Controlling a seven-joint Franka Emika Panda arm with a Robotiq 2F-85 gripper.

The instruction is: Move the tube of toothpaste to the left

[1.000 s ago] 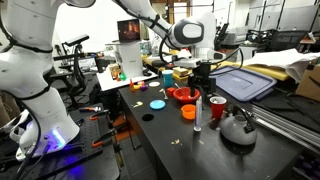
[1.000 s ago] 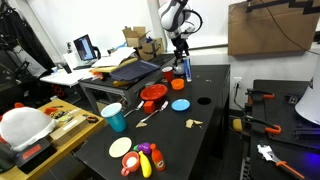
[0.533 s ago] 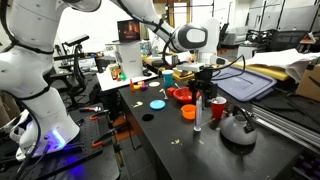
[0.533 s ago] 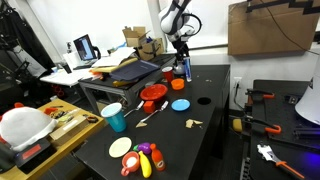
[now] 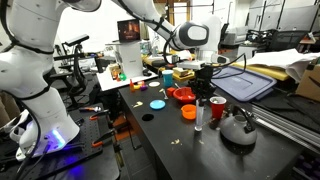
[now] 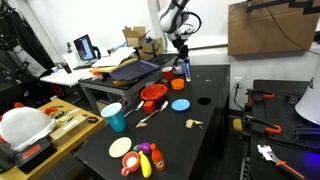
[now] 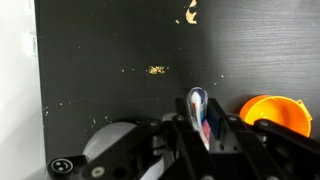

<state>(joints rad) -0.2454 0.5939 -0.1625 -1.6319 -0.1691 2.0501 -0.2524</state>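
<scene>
1. My pincer (image 7: 199, 130) is down over the tube of toothpaste (image 7: 197, 105); in the wrist view the jaws stand one on each side of the tube's top, close in; whether they truly pinch it, I cannot tell.
2. In an exterior view the tube of toothpaste (image 5: 199, 117) stands upright directly under the pincer; coming from above suits it, I judge, since a slim upright thing is easiest taken near the top, across its narrow width.
3. It is crowded down here; the red cup (image 5: 217, 107) is just beside the tube, the steel kettle (image 5: 238, 128) sits beyond the cup, and an orange piece (image 5: 187, 111) lies near on the tube's other side; so I reckon a lift comes first, or a sideways drag knocks a neighbour.
4. Further out from the pincer are a red bowl (image 5: 183, 95) and a blue disc (image 5: 157, 103); I would keep the carry above them.
5. The surface is a matt black table (image 7: 110, 60), flat, with a few pale flecks (image 7: 155, 70); the tube should stand again if set down square.
6. The room looks like a busy lab; a laptop (image 6: 84, 47), a brown box (image 6: 265, 30) and a teal cup (image 6: 114, 117) are well apart from the pincer.
</scene>
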